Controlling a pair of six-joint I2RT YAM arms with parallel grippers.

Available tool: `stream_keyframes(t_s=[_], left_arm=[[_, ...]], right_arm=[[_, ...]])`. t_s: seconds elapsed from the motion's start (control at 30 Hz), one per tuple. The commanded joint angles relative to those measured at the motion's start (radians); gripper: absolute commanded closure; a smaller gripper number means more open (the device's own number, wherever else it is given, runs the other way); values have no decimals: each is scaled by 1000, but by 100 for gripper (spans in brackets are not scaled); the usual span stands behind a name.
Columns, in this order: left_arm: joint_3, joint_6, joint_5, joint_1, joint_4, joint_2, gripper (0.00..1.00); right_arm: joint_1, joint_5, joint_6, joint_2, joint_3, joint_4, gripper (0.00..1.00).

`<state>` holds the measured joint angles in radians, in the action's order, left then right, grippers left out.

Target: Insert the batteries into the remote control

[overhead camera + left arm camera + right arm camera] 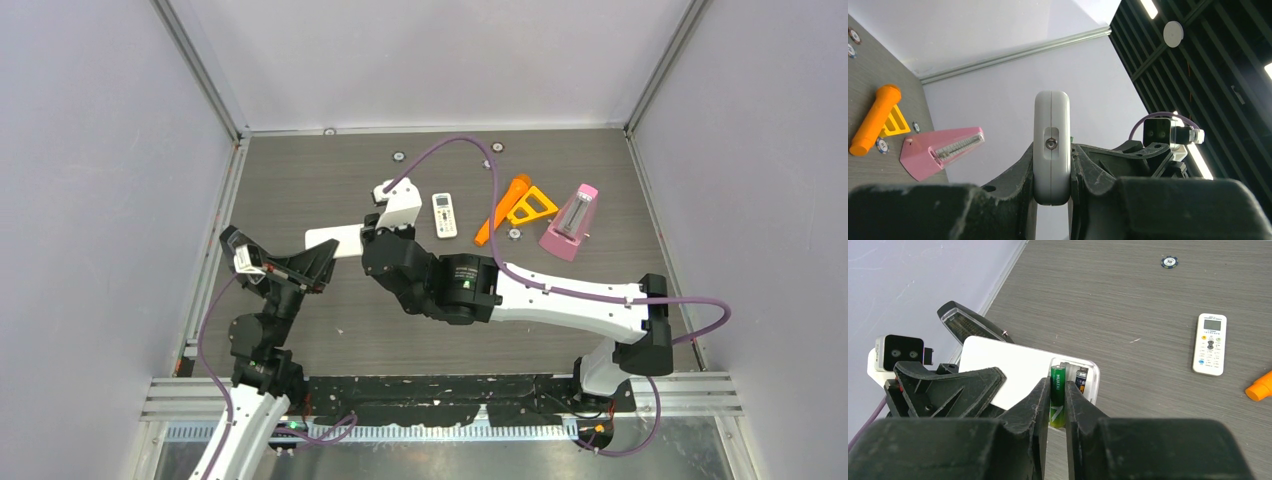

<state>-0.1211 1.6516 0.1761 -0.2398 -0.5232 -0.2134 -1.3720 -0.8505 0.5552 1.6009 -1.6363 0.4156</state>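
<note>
Right wrist view: green battery (1057, 400) sits between the fingers of the right gripper (1057, 385). Both fingers lie against its sides, so we read it as pinched across the barrel. Its far end dips into the open bay at the end of the white remote (1013, 370), and its near end is hidden between the fingers. A dark battery (1081, 380) already lies in the slot just beside it.

Handling, as we judge it: the cell is light, rigid, smooth and round, so it is likely to roll or twist in a loose pinch. The mid-barrel hold looks right, because it leaves both ends free for the contacts. The seated neighbour leaves little room for the finger on that side.

Left wrist view: left gripper (1051, 165) is clamped on the white remote, seen edge-on and lifted off the table (1148, 300). The shell looks like hard, slick plastic, and a firm push on the battery could tip it in that grip.

Further out, a small remote (1210, 343) lies face up on the table, well apart. Beyond it are an orange handle (505, 208), a yellow triangle (532, 205) touching it, and a pink metronome (570, 222). A chip (1169, 261) lies far back. None of these stands in the way. The only crowding is the two grippers close together over the bay.
</note>
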Motion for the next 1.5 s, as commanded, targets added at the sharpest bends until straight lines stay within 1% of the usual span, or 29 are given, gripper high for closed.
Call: stream_keyframes(t_s=[0.0, 0.27, 0.63, 1.0, 1.27, 1.33, 1.37, 1.43, 1.47], left_arm=[[-4, 37, -15, 4, -83, 14, 100], [4, 43, -15, 3, -87, 21, 100], [12, 60, -25, 4, -92, 20, 100], [20, 96, -56, 4, -87, 25, 100], [23, 87, -59, 4, -79, 22, 100], [20, 81, -58, 3, -80, 21, 100], [20, 79, -58, 3, -77, 20, 100], [17, 76, -57, 4, -75, 20, 100], [17, 74, -56, 4, -74, 20, 100]], right_arm=[[-6, -56, 42, 12, -8, -29, 78], [-6, -120, 48, 8, 12, -75, 78], [-7, -149, 39, 19, 26, -100, 77], [-25, -161, 26, 42, 40, -86, 73], [-26, -152, 57, -6, 52, -54, 72], [-27, -159, 60, -12, 45, -42, 69], [-27, -159, 58, -13, 44, -41, 64], [-27, -156, 57, -17, 41, -39, 58], [-27, -154, 57, -21, 39, -38, 57]])
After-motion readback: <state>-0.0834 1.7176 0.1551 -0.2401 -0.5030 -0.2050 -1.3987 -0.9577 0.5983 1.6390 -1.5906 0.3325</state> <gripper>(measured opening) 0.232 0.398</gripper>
